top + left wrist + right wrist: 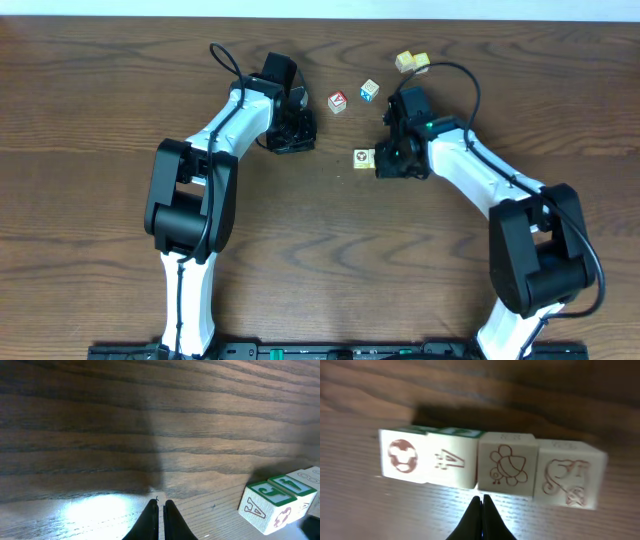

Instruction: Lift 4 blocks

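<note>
1. The four blocks (507,465) lie on the table (100,420) in one straight row, face against face with no gap that I can see. In my view they are packed this way so the row can be pinched from its two ends and raised as a single bar.
2. The right gripper (481,501) has its jaws clenched on nothing. The tips point at the long side of the row, near the seam between the second and third block. They are very near it, but I cannot tell whether they touch. Shut jaws make a blunt pusher, which suits squaring up a row better than grasping.
3. The left gripper (160,506) is also clenched and empty. It stands low over bare wood, apart from the row, whose near end shows at the edge of its wrist view.
4. From above, the right arm covers most of the row, and only the end block nearest the left arm shows.
5. The red-faced cube (337,101), the blue-faced cube (370,90) and the two yellow cubes (411,62) sit farther back, clear of the row, so they should not interfere.
6. Nothing is lifted yet; all four blocks rest on the wood.
</note>
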